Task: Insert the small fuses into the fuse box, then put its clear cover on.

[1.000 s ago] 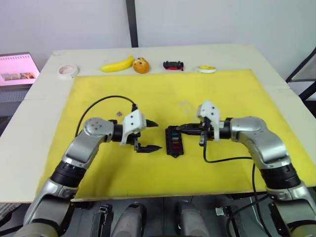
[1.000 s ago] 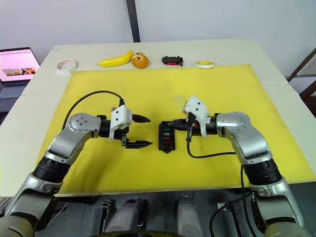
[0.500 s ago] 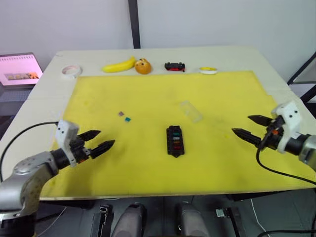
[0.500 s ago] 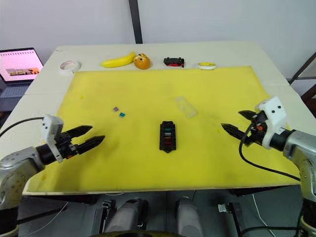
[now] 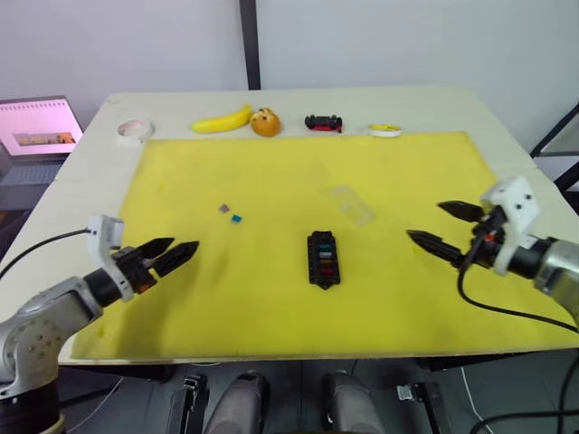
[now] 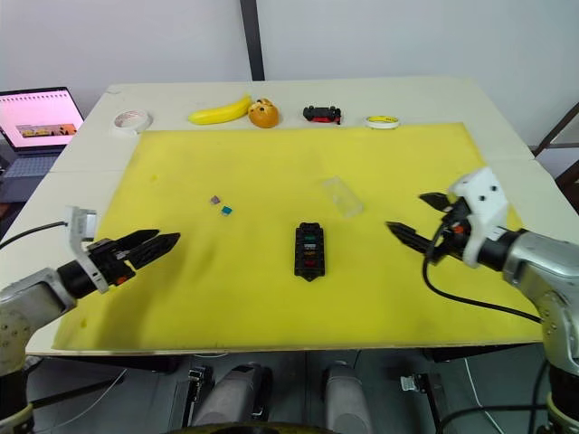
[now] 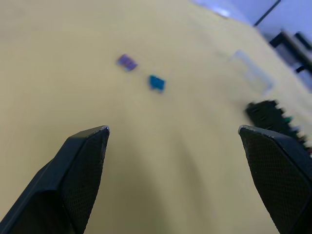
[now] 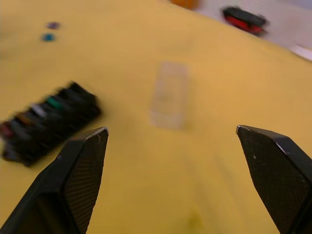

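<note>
Two loose fuses lie on the yellow mat [image 5: 271,298] toward my left side, a purple fuse [image 5: 223,209] and a teal fuse [image 5: 236,218] just beside it. My fuse box [image 5: 321,259] sits mid-mat with several coloured fuses already seated in its slots (I can make out green, red and orange, no lettering readable). My clear cover [image 5: 351,204] lies apart from the box, farther back and to the right. My left gripper [image 5: 172,256] hangs over the mat's left edge, fingers spread and empty. My right gripper [image 5: 443,227] hangs near the right edge, fingers likewise apart, holding nothing. Nothing I see carries legible writing.
</note>
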{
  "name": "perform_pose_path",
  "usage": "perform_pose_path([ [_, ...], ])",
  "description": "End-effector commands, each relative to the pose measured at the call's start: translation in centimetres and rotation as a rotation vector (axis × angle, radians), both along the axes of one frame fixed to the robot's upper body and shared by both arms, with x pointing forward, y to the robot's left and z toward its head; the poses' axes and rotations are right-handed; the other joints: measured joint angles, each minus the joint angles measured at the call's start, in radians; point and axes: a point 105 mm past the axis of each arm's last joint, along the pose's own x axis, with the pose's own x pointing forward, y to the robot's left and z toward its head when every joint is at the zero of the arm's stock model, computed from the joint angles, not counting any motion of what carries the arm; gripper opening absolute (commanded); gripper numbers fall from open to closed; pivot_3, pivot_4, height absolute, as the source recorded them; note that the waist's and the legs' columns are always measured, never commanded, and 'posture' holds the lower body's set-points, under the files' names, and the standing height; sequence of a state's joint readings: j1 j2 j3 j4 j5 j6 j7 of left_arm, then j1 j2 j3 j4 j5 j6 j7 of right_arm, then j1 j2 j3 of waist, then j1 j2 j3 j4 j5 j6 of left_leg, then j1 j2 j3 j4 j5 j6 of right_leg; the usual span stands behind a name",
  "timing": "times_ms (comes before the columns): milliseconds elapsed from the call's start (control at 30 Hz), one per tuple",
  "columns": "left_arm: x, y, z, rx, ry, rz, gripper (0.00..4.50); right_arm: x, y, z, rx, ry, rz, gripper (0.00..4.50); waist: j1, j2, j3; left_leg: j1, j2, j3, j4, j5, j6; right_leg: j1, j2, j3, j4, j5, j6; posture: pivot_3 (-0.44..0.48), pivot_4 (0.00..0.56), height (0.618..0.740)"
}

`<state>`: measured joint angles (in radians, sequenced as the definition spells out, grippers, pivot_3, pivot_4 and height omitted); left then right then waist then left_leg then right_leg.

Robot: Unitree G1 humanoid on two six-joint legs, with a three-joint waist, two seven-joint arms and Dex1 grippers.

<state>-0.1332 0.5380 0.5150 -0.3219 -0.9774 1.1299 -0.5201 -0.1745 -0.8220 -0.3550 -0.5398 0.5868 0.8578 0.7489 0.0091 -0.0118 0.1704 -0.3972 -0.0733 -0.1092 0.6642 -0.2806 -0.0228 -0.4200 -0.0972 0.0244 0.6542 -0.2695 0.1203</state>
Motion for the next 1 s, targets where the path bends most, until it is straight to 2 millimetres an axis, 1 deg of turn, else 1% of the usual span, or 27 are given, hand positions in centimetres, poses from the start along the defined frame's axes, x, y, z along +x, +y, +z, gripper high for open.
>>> perform_pose_path([
  [33, 0.7, -1.8, 0.2, -0.098, 0.088, -0.038, 4.50, -0.7, 4.1, 0.9, -0.006, -0.029, 0.162, 4.46, 0.000, 0.000, 0.000, 0.000, 0.000, 0.000, 0.000, 0.000, 0.000, 0.000, 0.000, 0.000, 0.000, 0.000, 0.000, 0.000, 0.150, 0.740],
  [100, 1.9, -2.4, 0.1, -0.184, 0.143, -0.010, 4.50, -0.7, 6.4, 1.0, 0.000, -0.033, 0.244, 4.46, 0.000, 0.000, 0.000, 0.000, 0.000, 0.000, 0.000, 0.000, -0.001, 0.000, 0.000, 0.000, 0.000, 0.000, 0.000, 0.000, 0.150, 0.740],
  [167, 2.7, -2.8, 0.0, -0.258, 0.195, 0.004, 4.50, -0.6, 7.9, 1.2, 0.014, -0.037, 0.290, 4.46, 0.000, -0.002, 0.000, 0.000, 0.000, -0.001, 0.001, 0.001, -0.002, 0.000, 0.000, 0.000, 0.000, 0.000, 0.000, 0.000, 0.150, 0.740],
  [300, 3.8, -3.3, -0.2, -0.328, 0.261, 0.018, 4.50, 0.2, 9.9, 0.6, 0.022, -0.037, 0.314, 4.46, -0.001, -0.002, 0.000, 0.000, 0.000, 0.000, 0.001, 0.003, -0.005, -0.001, 0.000, 0.000, 0.000, 0.000, 0.000, 0.000, 0.150, 0.740],
  [433, 5.0, -3.1, -0.6, -0.439, 0.333, 0.064, 4.50, 0.5, 11.5, 0.1, 0.013, -0.049, 0.336, 4.46, 0.001, -0.003, 0.000, -0.001, -0.001, 0.000, 0.001, 0.003, -0.006, -0.002, 0.000, 0.000, 0.001, 0.000, 0.000, 0.000, 0.150, 0.740],
  [500, 5.2, -2.9, -1.1, -0.453, 0.371, 0.085, 4.50, 0.7, 12.3, 0.1, 0.013, -0.058, 0.341, 4.46, 0.000, -0.003, -0.001, -0.001, -0.001, 0.000, 0.001, 0.003, -0.006, -0.003, 0.000, 0.000, 0.001, 0.000, 0.000, 0.000, 0.150, 0.740],
  [567, 5.3, -2.9, -1.3, -0.475, 0.390, 0.098, 4.50, 0.9, 12.7, 0.1, 0.009, -0.065, 0.340, 4.46, 0.000, -0.003, -0.001, -0.001, -0.001, 0.000, 0.001, 0.004, -0.006, -0.003, 0.000, 0.000, 0.001, 0.000, 0.000, 0.000, 0.150, 0.740],
  [667, 6.0, -2.9, -1.8, -0.559, 0.443, 0.136, 4.50, 1.0, 13.3, 0.0, 0.004, -0.067, 0.343, 4.46, 0.003, -0.003, -0.001, -0.001, -0.001, 0.000, 0.001, 0.004, -0.007, -0.003, 0.000, 0.000, 0.002, 0.000, 0.000, 0.000, 0.150, 0.740],
  [733, 6.1, -3.3, -2.2, -0.578, 0.473, 0.130, 4.50, 1.1, 13.4, -0.2, -0.002, -0.069, 0.336, 4.46, 0.003, -0.003, -0.001, -0.001, -0.001, 0.000, 0.001, 0.004, -0.007, -0.003, 0.000, 0.000, 0.002, 0.000, 0.000, 0.000, 0.150, 0.740],
  [833, 6.3, -4.0, -1.7, -0.606, 0.475, 0.105, 4.50, 1.3, 13.4, -0.4, -0.011, -0.073, 0.327, 4.46, 0.003, -0.003, -0.001, -0.001, -0.001, 0.000, 0.001, 0.004, -0.007, -0.003, 0.000, 0.001, 0.002, 0.000, 0.000, 0.000, 0.150, 0.740],
  [1000, 6.8, -4.8, -1.9, -0.614, 0.498, 0.107, 4.50, 1.5, 13.4, -0.5, -0.023, -0.079, 0.314, 4.46, 0.004, -0.003, -0.001, -0.001, -0.002, 0.000, 0.001, 0.004, -0.007, -0.003, 0.000, 0.001, 0.002, 0.000, 0.000, 0.000, 0.150, 0.740],
])
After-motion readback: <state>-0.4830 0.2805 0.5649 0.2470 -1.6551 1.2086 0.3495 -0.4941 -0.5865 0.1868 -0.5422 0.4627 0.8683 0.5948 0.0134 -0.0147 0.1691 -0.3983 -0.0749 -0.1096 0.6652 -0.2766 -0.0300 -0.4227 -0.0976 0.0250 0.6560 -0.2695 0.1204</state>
